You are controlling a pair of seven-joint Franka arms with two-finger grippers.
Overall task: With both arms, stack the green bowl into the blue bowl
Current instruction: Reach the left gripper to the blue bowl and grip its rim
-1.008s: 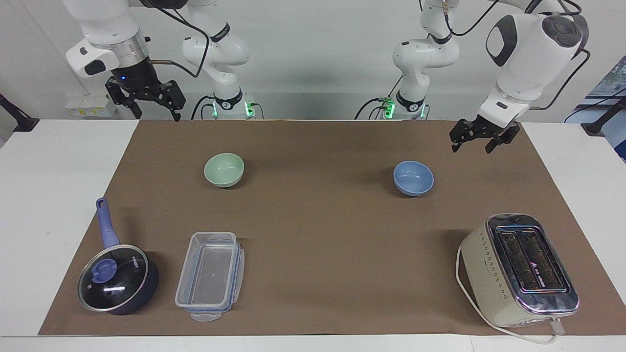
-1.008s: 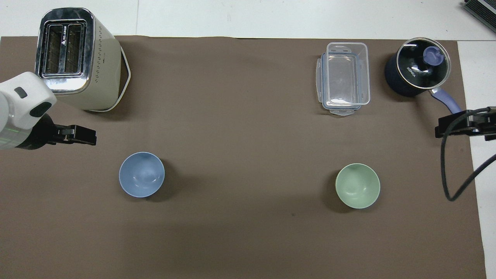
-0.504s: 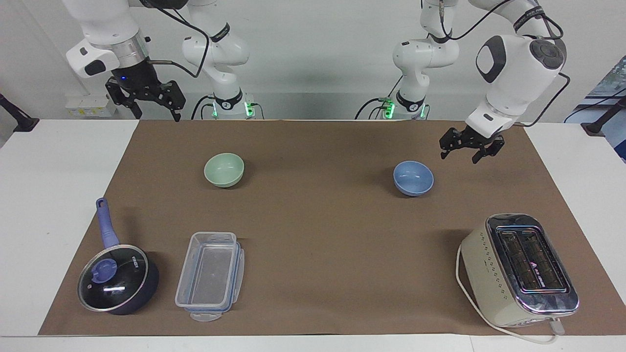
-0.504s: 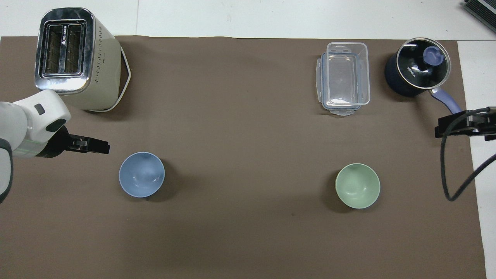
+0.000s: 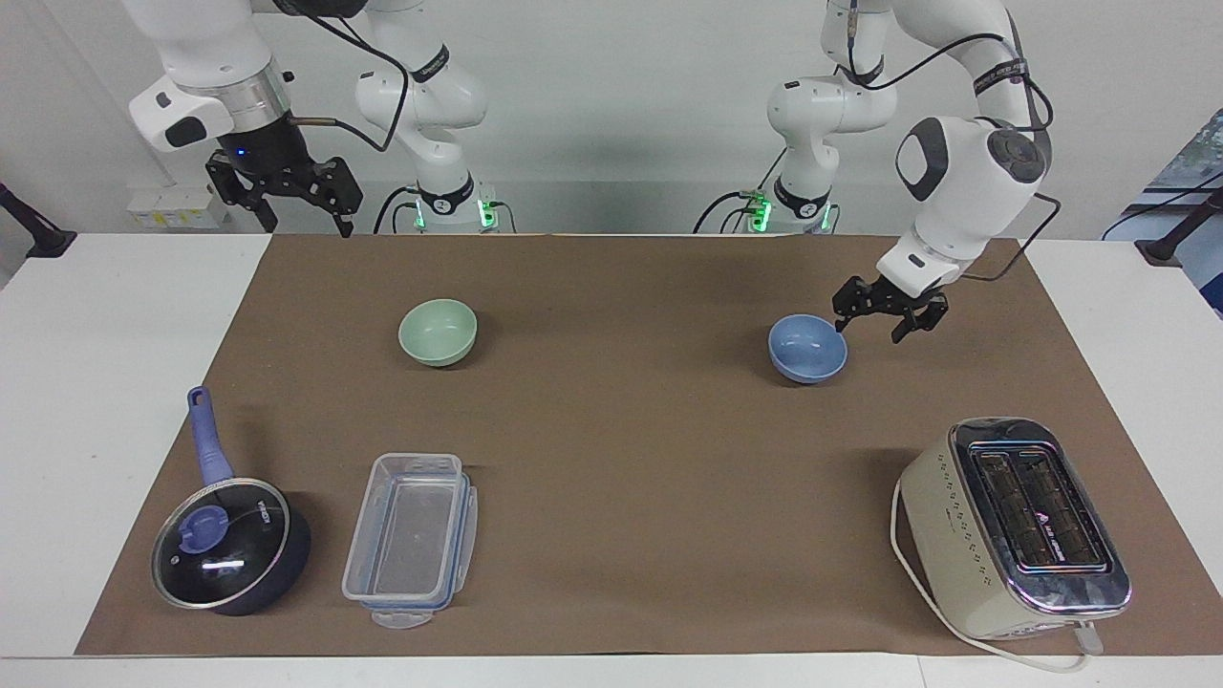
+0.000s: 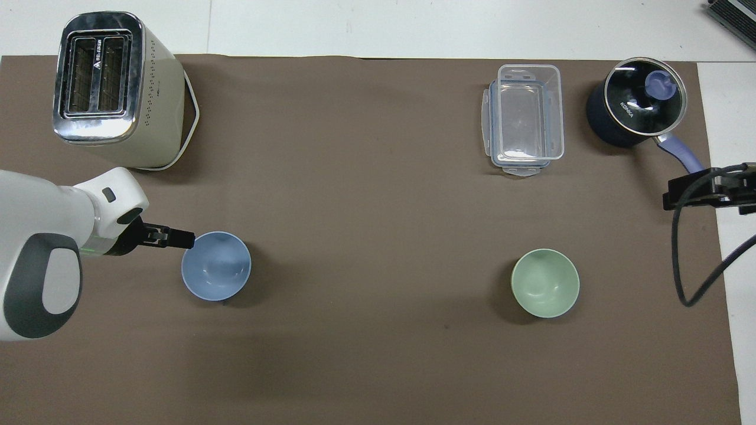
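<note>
Two bowls sit apart on the brown mat (image 5: 621,459), neither one touched by me: the blue bowl (image 5: 807,348) toward my left arm's end of the table, the green bowl (image 5: 438,332) toward my right arm's end, both upright and level with each other. My left gripper (image 5: 871,326) hangs well above the blue bowl's rim, on the side toward my left arm's end, its fingers spread with nothing between them. From the facing view I can see that spread and the mat under the fingertips; from overhead the same gripper (image 6: 177,238) shows only as a dark bar whose tip seems to meet the rim, so contact cannot be judged there. My right gripper (image 5: 301,205) waits high over the mat's edge at my right arm's end, fingers spread and empty; overhead only its dark tip (image 6: 685,192) pokes in at the mat's edge near the saucepan's blue handle. Farther from me than the green bowl stand the clear plastic container (image 5: 411,538) and the lidded saucepan (image 5: 231,549), side by side. A cream toaster (image 5: 1013,526) stands farther from me than the blue bowl; overhead shows its two slots squarely, while the facing view also shows its white cord along the mat.
</note>
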